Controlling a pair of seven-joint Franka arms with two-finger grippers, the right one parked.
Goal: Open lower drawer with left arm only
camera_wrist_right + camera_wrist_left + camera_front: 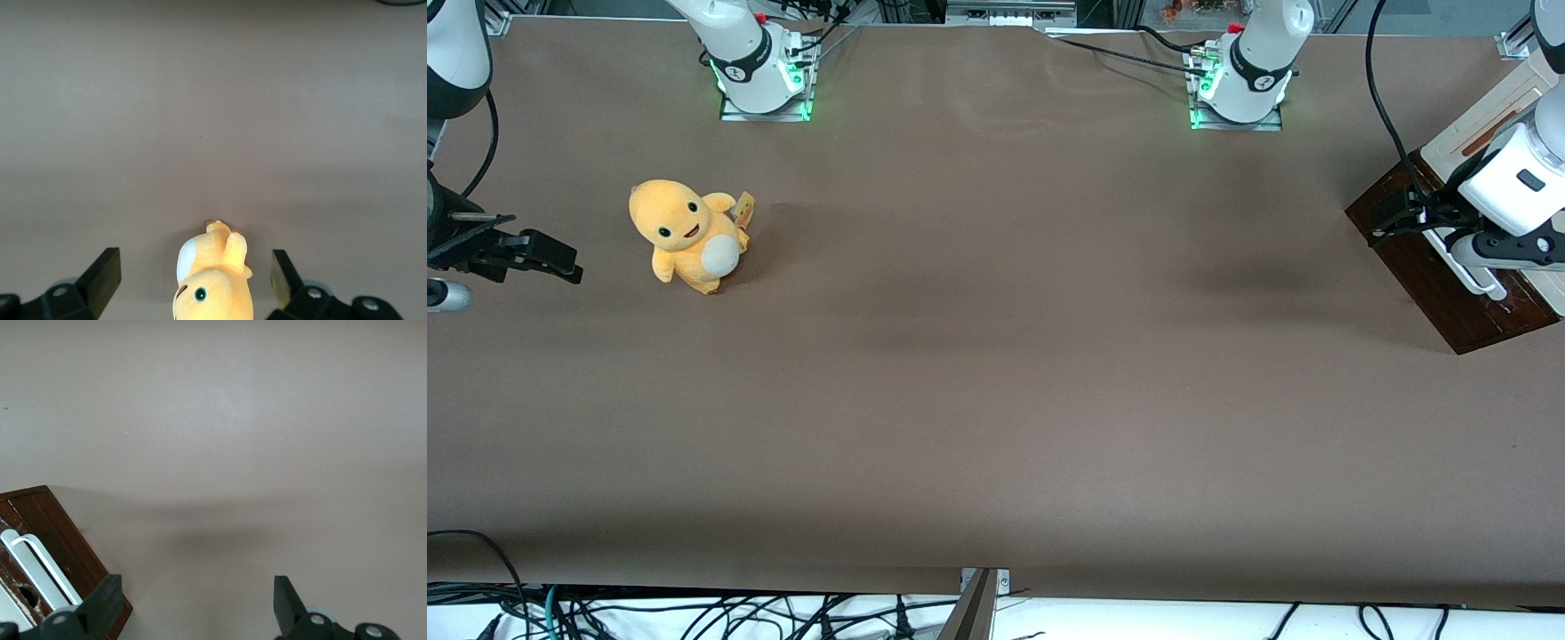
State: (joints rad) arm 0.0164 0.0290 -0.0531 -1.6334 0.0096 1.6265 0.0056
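End effector point(195, 603) open w/ fingers apart, just beside lower drawer point(1449, 267), whose white handle point(37, 570) is partly cut off.

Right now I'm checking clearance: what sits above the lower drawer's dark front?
The open gripper hangs above the lower drawer front, near its white bar handle. The left arm covers part of the handle and the cabinet, so the drawer's inside cannot be seen.

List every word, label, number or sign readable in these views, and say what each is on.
No text can be read.
Plush toy: its small tag is too small to read.
Arm base: round dark mark, not legible.
Lower drawer and the open left end effector at its front: no markings visible.
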